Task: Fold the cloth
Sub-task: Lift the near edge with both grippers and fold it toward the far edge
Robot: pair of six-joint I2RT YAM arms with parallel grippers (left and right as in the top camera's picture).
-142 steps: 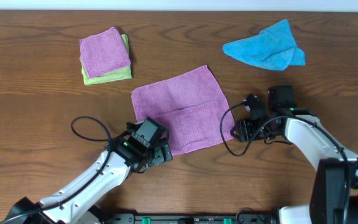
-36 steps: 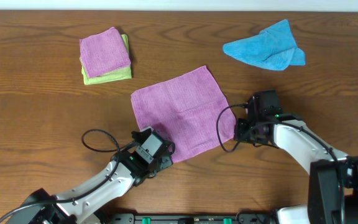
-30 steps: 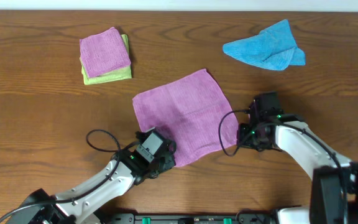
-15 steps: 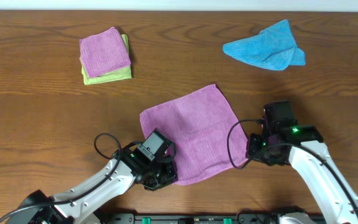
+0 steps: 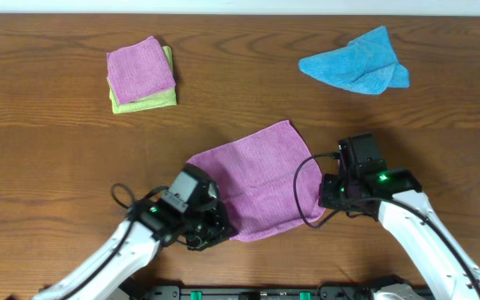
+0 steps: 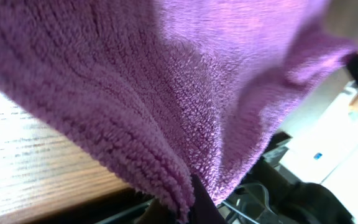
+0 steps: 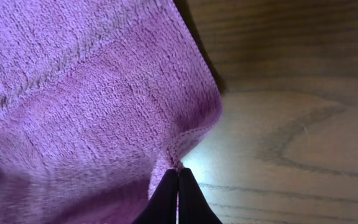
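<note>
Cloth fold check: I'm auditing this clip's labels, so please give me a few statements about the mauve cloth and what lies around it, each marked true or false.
1. The left gripper and the right gripper are each shut on an edge of the cloth. True.
2. The blue cloth is folded into a neat square. False: it lies crumpled at the far right of the table.
3. A folded purple cloth sits on a green cloth at the far left. True.
4. The cloth overlaps the blue cloth. False: bare wood separates them.
</note>
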